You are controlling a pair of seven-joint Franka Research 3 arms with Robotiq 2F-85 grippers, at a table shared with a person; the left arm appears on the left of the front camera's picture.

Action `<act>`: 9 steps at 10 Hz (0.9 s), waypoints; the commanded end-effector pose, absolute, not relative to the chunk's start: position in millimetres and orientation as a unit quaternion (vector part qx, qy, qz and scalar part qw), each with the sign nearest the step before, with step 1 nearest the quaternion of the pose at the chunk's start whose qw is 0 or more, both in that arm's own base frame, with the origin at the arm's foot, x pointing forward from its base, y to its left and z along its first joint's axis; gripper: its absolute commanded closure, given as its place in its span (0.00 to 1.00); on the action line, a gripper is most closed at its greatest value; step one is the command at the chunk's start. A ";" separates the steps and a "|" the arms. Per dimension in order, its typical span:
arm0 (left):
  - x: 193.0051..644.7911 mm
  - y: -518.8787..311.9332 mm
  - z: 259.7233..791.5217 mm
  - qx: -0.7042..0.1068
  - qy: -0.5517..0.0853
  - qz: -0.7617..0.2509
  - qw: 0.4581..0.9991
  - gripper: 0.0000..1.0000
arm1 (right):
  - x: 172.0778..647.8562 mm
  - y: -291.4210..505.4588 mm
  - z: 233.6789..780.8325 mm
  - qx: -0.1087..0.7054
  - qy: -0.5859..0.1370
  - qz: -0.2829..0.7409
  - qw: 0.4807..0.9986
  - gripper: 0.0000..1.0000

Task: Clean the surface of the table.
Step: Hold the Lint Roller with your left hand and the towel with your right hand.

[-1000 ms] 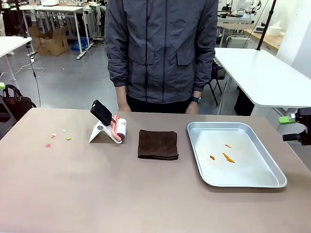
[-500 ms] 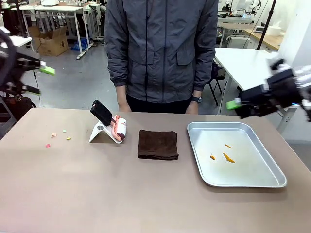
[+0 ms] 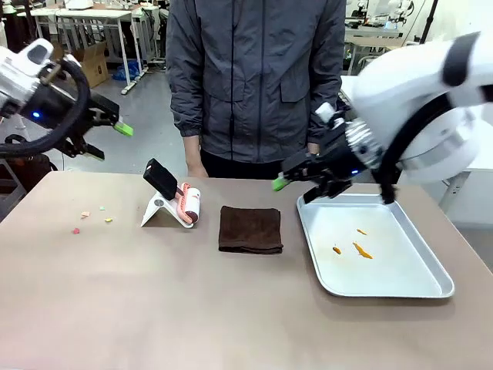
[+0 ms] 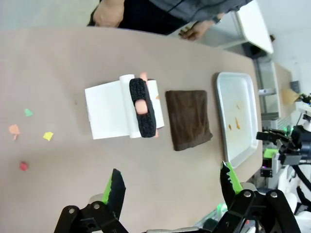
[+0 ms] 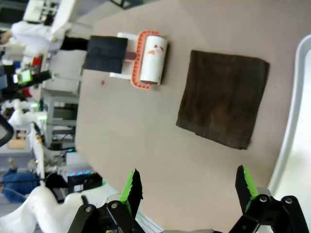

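The table (image 3: 231,308) has a wide brownish-taupe top. Small coloured scraps (image 3: 92,216) lie on its left part. A lint roller (image 3: 185,204) with a black handle leans on a white stand, and a folded dark brown cloth (image 3: 249,228) lies beside it. My left gripper (image 3: 108,140) hangs open in the air above the table's far left edge. My right gripper (image 3: 296,185) stands open over the far left corner of the tray. In the left wrist view my left gripper (image 4: 171,184) looks down on the roller (image 4: 141,107), the cloth (image 4: 188,119) and the scraps (image 4: 29,131). The right gripper (image 5: 187,187) sees the cloth (image 5: 223,99) below it.
A silver metal tray (image 3: 370,294) with a few orange bits (image 3: 360,249) lies at the right. A person in a grey jacket (image 3: 254,77) stands at the far edge, hands (image 4: 109,14) near the table. White tables stand behind.
Both arms have swung in from the sides. The right gripper moved left from the table's right edge to the tray's far left corner; the left gripper came in at the upper left.
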State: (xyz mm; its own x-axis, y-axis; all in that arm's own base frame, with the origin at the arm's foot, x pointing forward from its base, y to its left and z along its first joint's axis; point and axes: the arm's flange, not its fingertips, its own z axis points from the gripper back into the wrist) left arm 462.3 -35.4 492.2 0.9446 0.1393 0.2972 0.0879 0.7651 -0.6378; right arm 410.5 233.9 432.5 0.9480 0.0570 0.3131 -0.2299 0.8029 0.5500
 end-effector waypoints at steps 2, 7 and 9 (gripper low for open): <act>490.0 -53.0 478.3 -0.309 -0.134 0.014 0.941 0.00 | 417.7 284.5 409.7 0.231 -0.139 0.035 0.962 0.00; 512.9 -68.4 441.6 -0.309 -0.094 0.034 0.946 0.00 | 409.9 309.1 368.2 0.228 -0.095 0.040 0.968 0.00; 509.0 -64.5 433.7 -0.318 -0.098 0.020 0.943 0.00 | 406.2 306.0 358.9 0.214 -0.099 0.045 0.971 0.00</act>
